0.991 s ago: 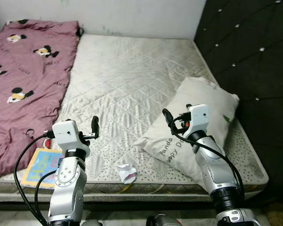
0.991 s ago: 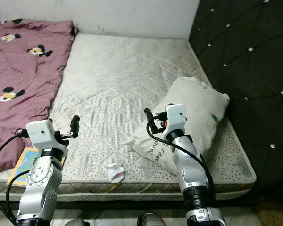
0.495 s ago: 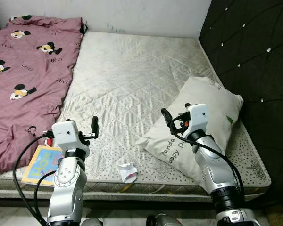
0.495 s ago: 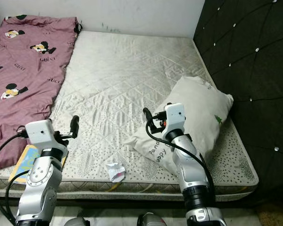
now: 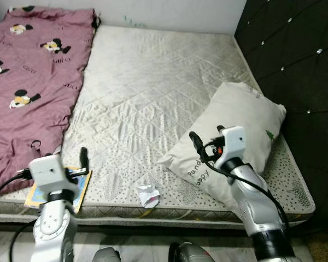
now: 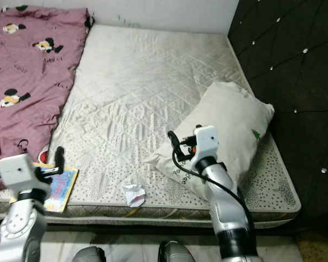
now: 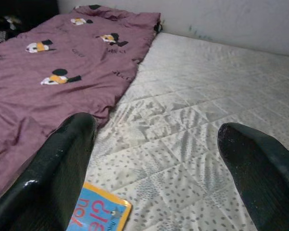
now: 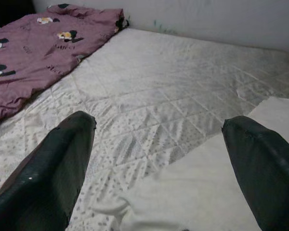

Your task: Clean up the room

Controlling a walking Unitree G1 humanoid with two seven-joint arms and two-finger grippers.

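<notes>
A: Start at the hands. What are they doing?

B: The left end effector [image 5: 83,155] hangs over the near edge of the bed, fingers spread wide and holding nothing. Just beneath it lies a colourful book [image 5: 59,188], flat on the mattress [image 5: 153,93] by the hem of the maroon blanket [image 5: 27,82]. The right end effector [image 5: 206,141] is likewise spread and empty, poised above the lower corner of the white pillow [image 5: 235,136].

A: And what needs clearing?

B: Most plainly a crumpled paper scrap [image 5: 148,195], white with a touch of red, lying on the mattress close to the front edge, between the two arms and touching neither. The pillow lies askew near the black tufted headboard [image 5: 295,65].

A: How would that scrap handle?

B: I judge it very light and soft; it should crush under the fingers instead of resisting. A pinch across its bulkiest middle, from above, looks safest, since a loose edge might tear or slip free.

A: The pillow?

B: Bulky, limp, probably light. A corner grip would bunch the fabric well enough. The book is stiff and thin; its overhanging edge seems the likeliest place to take it.
</notes>
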